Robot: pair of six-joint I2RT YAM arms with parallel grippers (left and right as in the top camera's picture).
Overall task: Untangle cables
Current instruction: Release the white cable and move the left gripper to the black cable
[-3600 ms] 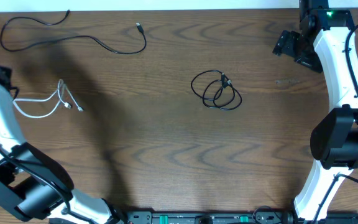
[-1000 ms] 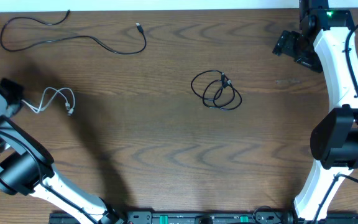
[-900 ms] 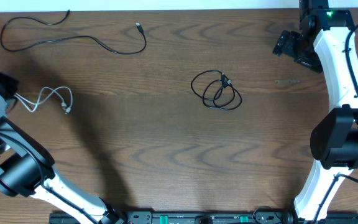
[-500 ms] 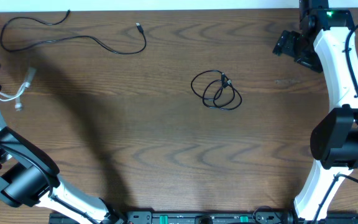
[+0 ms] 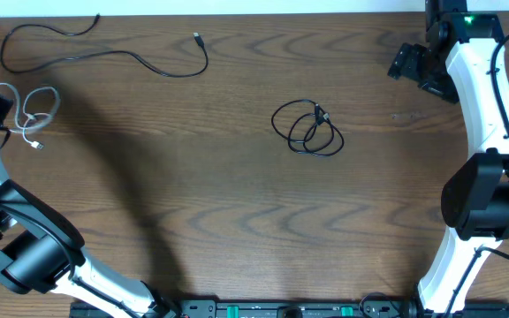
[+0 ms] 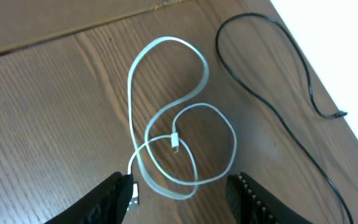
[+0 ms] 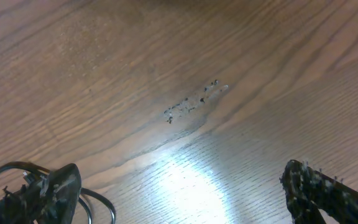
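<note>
Left gripper (image 6: pixel 180 191) gapes empty over the white cable (image 6: pixel 166 40) by the left edge; loops may snag the black cable (image 6: pixel 306 70).

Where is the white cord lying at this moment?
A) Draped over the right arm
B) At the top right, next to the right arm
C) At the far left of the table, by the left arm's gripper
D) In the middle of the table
C: the white cord lies in loose loops at the table's far left, just ahead of the open left gripper. The cord in the middle is the black coiled cord.
</note>
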